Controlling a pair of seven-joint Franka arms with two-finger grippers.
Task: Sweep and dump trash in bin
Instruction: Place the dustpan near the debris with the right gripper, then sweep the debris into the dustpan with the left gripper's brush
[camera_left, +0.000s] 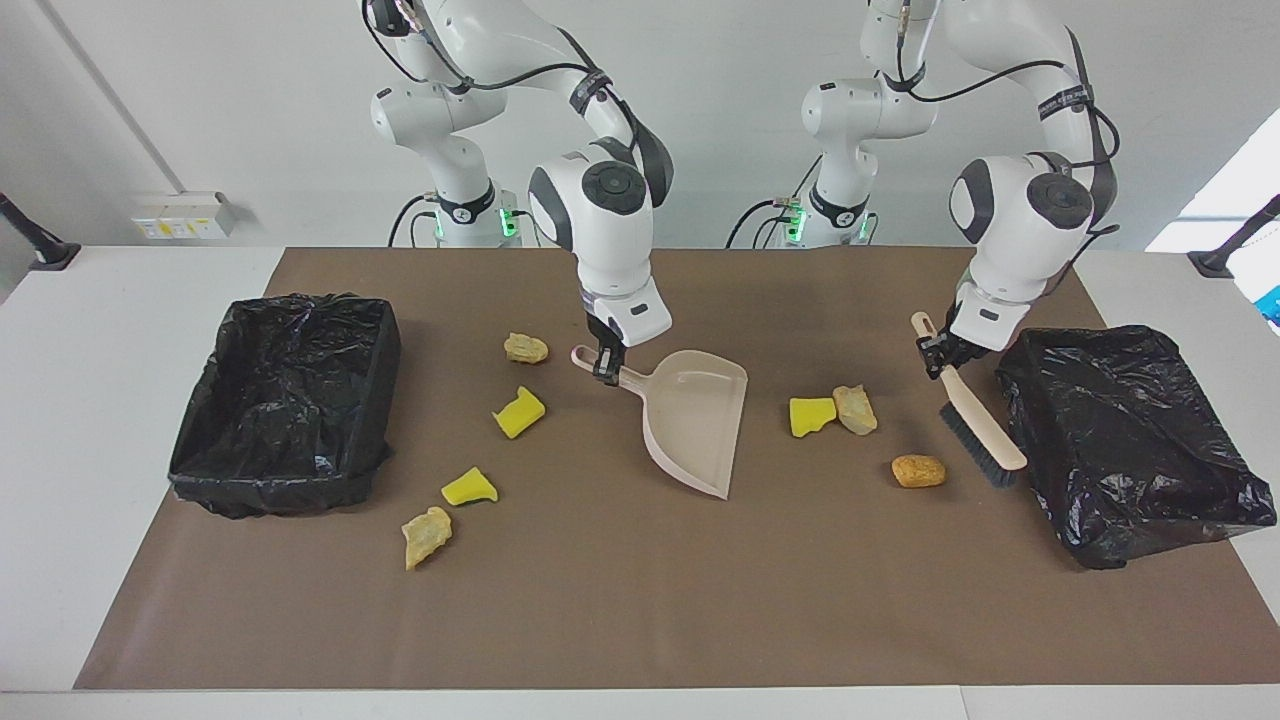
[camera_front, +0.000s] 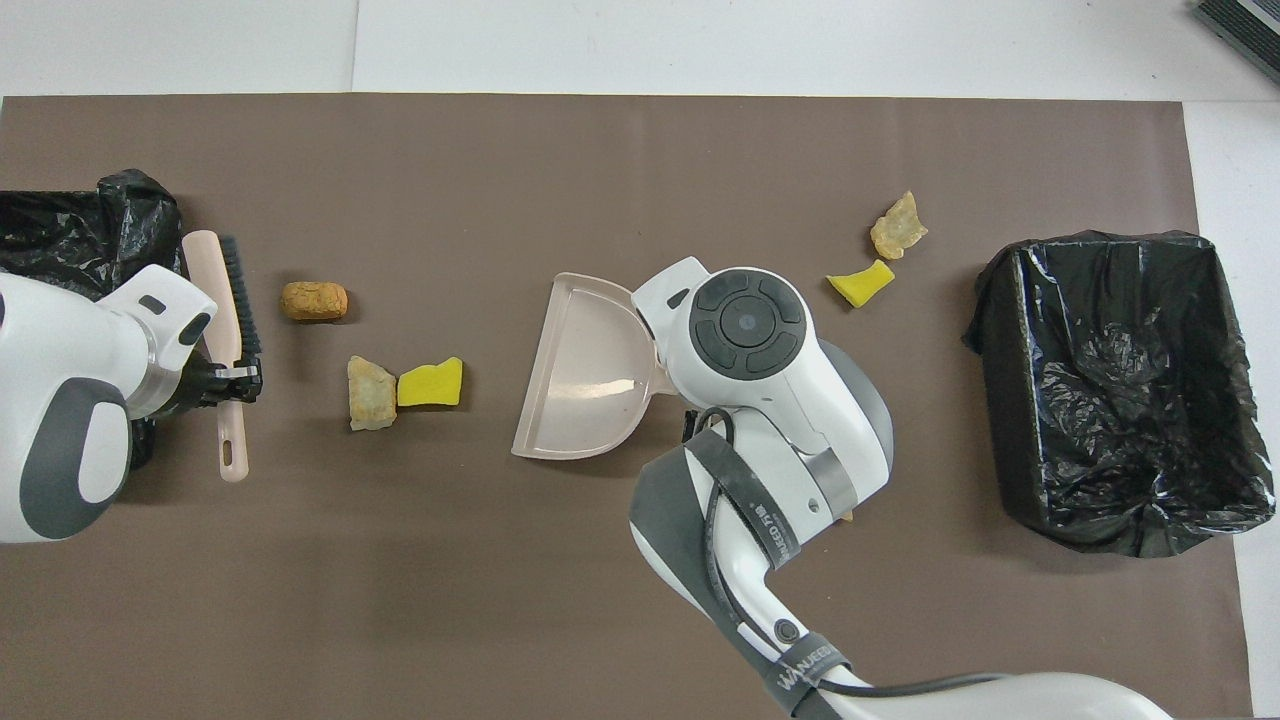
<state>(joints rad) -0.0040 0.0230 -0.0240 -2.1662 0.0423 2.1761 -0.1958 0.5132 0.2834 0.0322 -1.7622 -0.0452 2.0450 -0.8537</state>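
Note:
My right gripper (camera_left: 607, 368) is shut on the handle of the pale pink dustpan (camera_left: 695, 420), whose open mouth faces a yellow sponge chunk (camera_left: 810, 415) and a tan lump (camera_left: 855, 408) of trash. An orange-brown lump (camera_left: 918, 470) lies beside them. My left gripper (camera_left: 935, 352) is shut on the handle of a beige brush (camera_left: 980, 430), with the bristles (camera_front: 243, 300) turned toward that trash. More trash lies toward the right arm's end: a tan lump (camera_left: 525, 348), two yellow chunks (camera_left: 519, 412) (camera_left: 469, 487) and another tan lump (camera_left: 427, 535). The black-lined bin (camera_left: 285, 400) stands at that end.
A second black bag-lined bin (camera_left: 1130, 440) sits at the left arm's end, right beside the brush. A brown mat (camera_left: 620, 620) covers the table. In the overhead view the right arm's wrist (camera_front: 745, 325) hides its gripper and the dustpan's handle.

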